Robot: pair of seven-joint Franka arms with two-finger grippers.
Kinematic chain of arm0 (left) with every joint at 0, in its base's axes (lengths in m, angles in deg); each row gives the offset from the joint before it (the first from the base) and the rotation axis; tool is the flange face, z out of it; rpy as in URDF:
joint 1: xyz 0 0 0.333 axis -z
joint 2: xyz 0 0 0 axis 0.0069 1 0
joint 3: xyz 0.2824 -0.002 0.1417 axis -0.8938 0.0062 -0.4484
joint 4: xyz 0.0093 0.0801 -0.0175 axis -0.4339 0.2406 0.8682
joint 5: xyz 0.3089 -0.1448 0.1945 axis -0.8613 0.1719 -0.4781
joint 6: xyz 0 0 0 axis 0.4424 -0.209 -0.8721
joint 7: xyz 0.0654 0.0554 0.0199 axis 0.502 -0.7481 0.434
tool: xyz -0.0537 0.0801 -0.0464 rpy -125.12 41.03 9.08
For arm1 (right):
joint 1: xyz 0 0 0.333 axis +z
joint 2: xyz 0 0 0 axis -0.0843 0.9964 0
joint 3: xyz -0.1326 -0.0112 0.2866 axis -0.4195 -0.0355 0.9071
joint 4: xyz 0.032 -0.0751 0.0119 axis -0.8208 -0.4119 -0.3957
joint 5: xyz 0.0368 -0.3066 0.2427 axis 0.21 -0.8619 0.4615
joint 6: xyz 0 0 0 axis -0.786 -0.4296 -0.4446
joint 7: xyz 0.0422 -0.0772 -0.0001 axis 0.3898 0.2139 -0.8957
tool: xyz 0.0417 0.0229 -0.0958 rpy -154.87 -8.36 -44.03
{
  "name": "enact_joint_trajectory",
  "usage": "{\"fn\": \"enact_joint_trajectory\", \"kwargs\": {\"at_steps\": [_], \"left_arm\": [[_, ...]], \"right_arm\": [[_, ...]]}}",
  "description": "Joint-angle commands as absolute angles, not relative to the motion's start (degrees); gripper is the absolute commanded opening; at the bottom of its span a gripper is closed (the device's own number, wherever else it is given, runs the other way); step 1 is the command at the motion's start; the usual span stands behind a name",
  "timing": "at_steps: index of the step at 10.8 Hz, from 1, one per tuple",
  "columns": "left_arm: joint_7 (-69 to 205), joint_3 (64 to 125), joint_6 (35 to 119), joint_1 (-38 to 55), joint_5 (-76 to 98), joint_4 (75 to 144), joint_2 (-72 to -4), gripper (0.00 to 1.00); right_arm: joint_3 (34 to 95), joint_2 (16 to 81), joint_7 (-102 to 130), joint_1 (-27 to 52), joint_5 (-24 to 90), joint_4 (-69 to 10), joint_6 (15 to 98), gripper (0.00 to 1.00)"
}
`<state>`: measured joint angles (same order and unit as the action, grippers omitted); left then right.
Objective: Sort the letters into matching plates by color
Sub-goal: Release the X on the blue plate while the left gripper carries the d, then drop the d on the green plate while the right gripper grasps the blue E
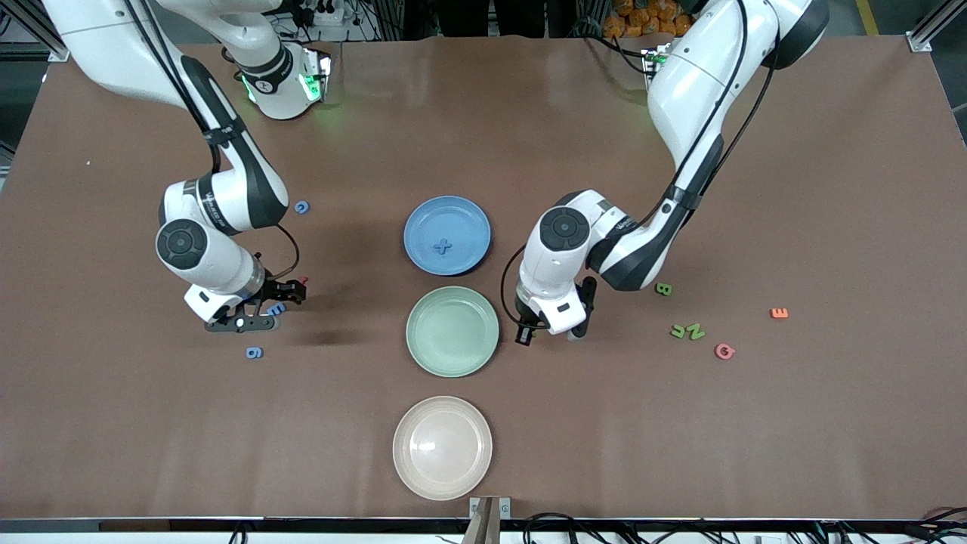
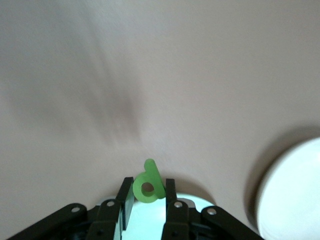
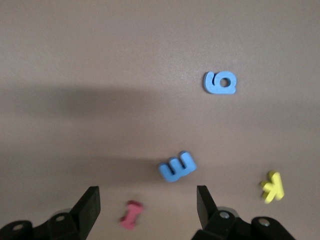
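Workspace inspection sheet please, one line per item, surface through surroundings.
Surface: brown table, no spills seen.
Job's things: blue plate holds one blue piece; green plate holds nothing; blue E, blue 6 and green letters lie loose.
Clutter: cream plate; yellow piece.
Grippers: left gripper shut on green letter; right gripper open over the blue E.
Cables: black leads run along both arms.
Surroundings: orange items behind the table.
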<state>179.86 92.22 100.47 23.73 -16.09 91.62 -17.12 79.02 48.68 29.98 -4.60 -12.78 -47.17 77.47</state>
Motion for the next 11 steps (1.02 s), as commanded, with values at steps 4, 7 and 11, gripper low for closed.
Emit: {"fn": "enact_joint_trajectory", "kwargs": {"at_steps": [4, 7, 11], "left_arm": [[182.68, 91.11, 112.25, 26.85, -17.36, 92.54, -17.83, 0.0], [183.74, 91.37, 117.86, 27.37, -16.92, 92.45, -17.92, 0.0], [183.83, 91.9, 120.35, 28.25, -16.74, 92.54, -17.48, 0.0]], "right_arm": [[78.75, 54.07, 5.14, -6.76, -19.14, -48.06, 82.91, 0.9], [78.66, 54.25, -2.17, -7.65, -19.06, -48.06, 83.96, 0.83], [78.48, 55.39, -2.28, -7.73, -19.06, -48.06, 84.76, 0.74]]}}
